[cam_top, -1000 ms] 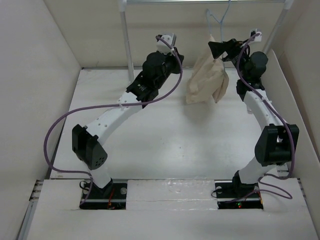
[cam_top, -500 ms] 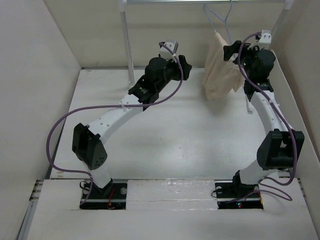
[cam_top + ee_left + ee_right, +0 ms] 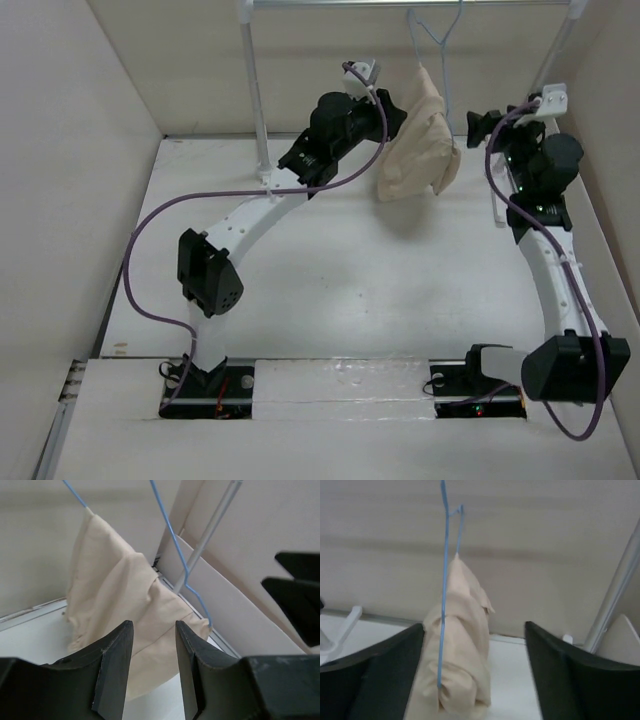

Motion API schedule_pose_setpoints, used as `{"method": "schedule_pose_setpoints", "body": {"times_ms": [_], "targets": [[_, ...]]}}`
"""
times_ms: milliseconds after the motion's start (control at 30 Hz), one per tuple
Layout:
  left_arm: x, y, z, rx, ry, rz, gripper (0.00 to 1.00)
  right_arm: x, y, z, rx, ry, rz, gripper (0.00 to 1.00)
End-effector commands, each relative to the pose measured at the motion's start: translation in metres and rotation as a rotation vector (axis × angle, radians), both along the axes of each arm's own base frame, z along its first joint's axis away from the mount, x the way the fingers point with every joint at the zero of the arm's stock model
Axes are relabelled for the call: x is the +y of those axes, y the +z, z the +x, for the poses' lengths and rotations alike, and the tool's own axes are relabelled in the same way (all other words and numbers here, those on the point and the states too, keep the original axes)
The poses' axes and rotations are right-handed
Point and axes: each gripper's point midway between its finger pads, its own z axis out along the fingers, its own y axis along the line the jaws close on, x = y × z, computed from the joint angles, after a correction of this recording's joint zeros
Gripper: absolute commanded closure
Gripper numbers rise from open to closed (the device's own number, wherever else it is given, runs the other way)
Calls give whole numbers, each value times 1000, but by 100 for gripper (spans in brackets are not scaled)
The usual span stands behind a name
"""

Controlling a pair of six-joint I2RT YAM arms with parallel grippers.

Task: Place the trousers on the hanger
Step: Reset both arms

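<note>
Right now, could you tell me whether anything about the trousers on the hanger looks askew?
Yes: the trousers hang from the hanger as a bunched, wrinkled wad, gathered unevenly along its wire rather than draped flat. Nothing looks torn.

The hanger [image 3: 443,580] runs off the picture's top edge, its hook unseen; the trousers [image 3: 465,645] cover its lower bar.
</note>
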Motion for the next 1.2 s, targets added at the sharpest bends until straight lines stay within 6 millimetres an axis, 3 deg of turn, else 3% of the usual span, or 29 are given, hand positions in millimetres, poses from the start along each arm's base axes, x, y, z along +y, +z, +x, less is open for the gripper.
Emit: {"method": "schedule_pose_setpoints", "body": {"times_ms": [0, 33, 100, 133, 167, 233, 267, 300, 333, 367, 433, 500, 533, 600, 633, 700, 733, 933, 967, 1000, 1033, 1067, 1133, 1167], "targets": [[-9, 31, -8, -17, -67, -73, 65, 11, -22, -29, 19, 30, -62, 22], [-8, 32, -8, -22, -63, -81, 64, 10, -16, -47, -1, 18, -71, 28], [-6, 34, -8, -43, -11, -95, 61, 18, -35, -61, 20, 28, -81, 74], [-1, 37, -4, -58, 24, -106, 56, 20, -41, -69, 39, 25, -90, 86], [6, 38, 4, -63, 86, -107, 54, 20, -31, -86, 4, 2, -111, 92], [3, 39, 15, -70, 112, -106, 46, 17, -47, -99, 36, -20, -132, 89], [-3, 38, 25, -91, 118, -75, 46, 13, -43, -117, 15, -40, -146, 81], [-3, 38, 25, -91, 118, -74, 46, 13, -43, -117, 15, -41, -146, 81], [-5, 54, 26, -109, 114, -77, 51, 11, -49, -121, 35, -47, -154, 77], [-17, 28, 37, -76, 107, -36, 55, 10, -45, -124, 22, -56, -178, 67], [-21, 32, 38, -77, 93, -35, 60, 3, -45, -121, 47, -70, -212, 56], [-24, 31, 35, -73, 72, -52, 60, 7, -33, -118, 50, -36, -258, 46], [-28, 30, 31, -79, 38, -59, 60, 4, -39, -106, 81, -34, -266, 46], [-27, 35, 29, -81, 37, -70, 59, 7, -28, -97, 64, 3, -275, 49], [-27, 32, 30, -78, 36, -60, 58, 2, -34, -81, 92, 10, -274, 49], [-24, 26, 34, -74, 40, -42, 57, 10, -22, -73, 80, 72, -284, 50], [-27, 17, 32, -59, 20, -23, 56, 7, -27, -64, 98, 74, -284, 50], [-18, 2, 17, -49, -25, -7, 53, 12, -24, -70, 82, 86, -275, 48], [-16, 4, 13, -62, -26, -21, 51, 9, -22, -74, 75, 59, -272, 47], [-16, -5, 13, -71, -26, -30, 36, 10, -22, -78, 77, 56, -270, 46], [-14, -4, 10, -80, -30, -32, 27, 8, -24, -81, 81, 45, -268, 43], [-10, 3, 6, -85, -27, -42, 25, 8, -18, -89, 63, 37, -272, 41], [-6, -12, 0, -37, -35, -15, 19, 9, -26, -101, 80, 41, -272, 33], [5, 6, -11, -52, -28, -36, 15, 11, -29, -107, 86, 39, -274, 27]]}}
